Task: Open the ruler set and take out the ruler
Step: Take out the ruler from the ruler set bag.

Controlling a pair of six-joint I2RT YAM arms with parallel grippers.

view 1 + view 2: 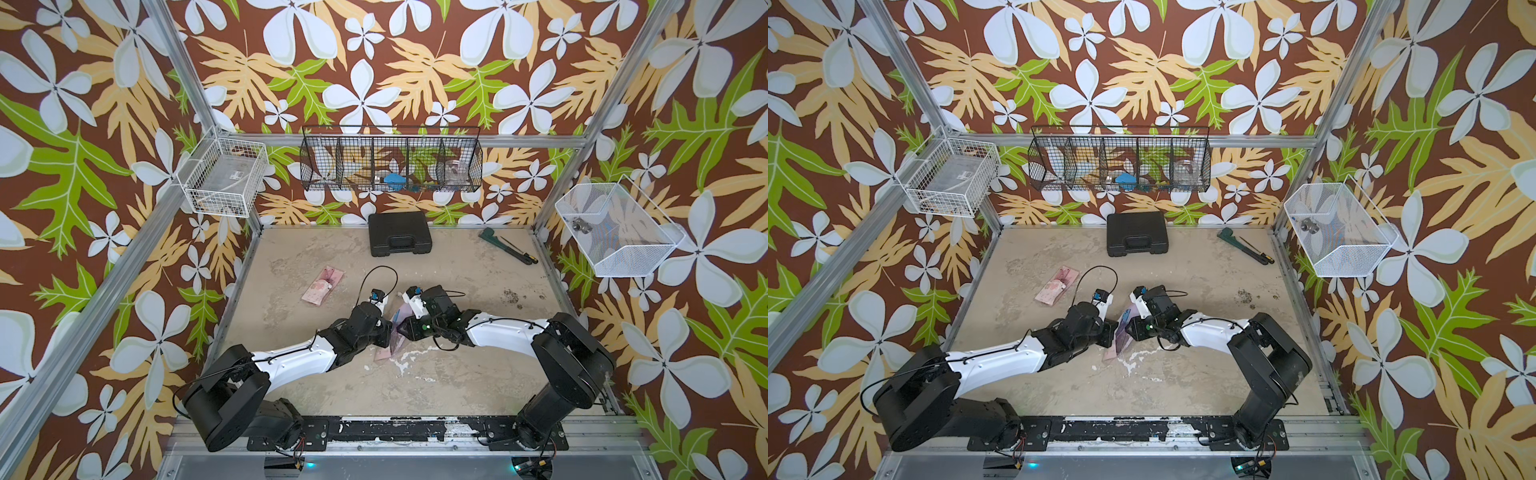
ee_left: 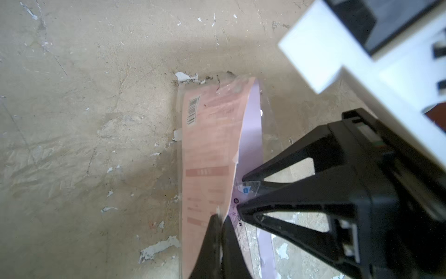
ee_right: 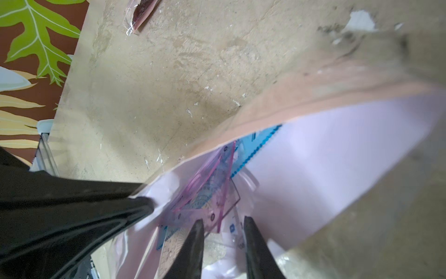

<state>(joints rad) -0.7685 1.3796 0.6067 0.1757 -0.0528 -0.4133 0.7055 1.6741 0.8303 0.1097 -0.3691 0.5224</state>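
The ruler set [image 2: 207, 145] is tipped up on edge near the middle of the table [image 1: 457, 374], between the two arms, with its mouth gaping. The left gripper [image 2: 220, 217] is pinched tight on its pink card edge. The right gripper [image 3: 223, 222] has its jaws a narrow gap apart and its tips poked into the open mouth, at the ends of the rulers [image 3: 207, 193]; can't tell if it's actually gripping one.

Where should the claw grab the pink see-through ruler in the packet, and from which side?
Pinch the pink see-through ruler by its end nearest the packet's open mouth, across its thin flat faces. Come in through the mouth, where the right claw points with jaws apart. The left claw, shut on the packet wall, holds that mouth open; elsewhere the packet covers the ruler.
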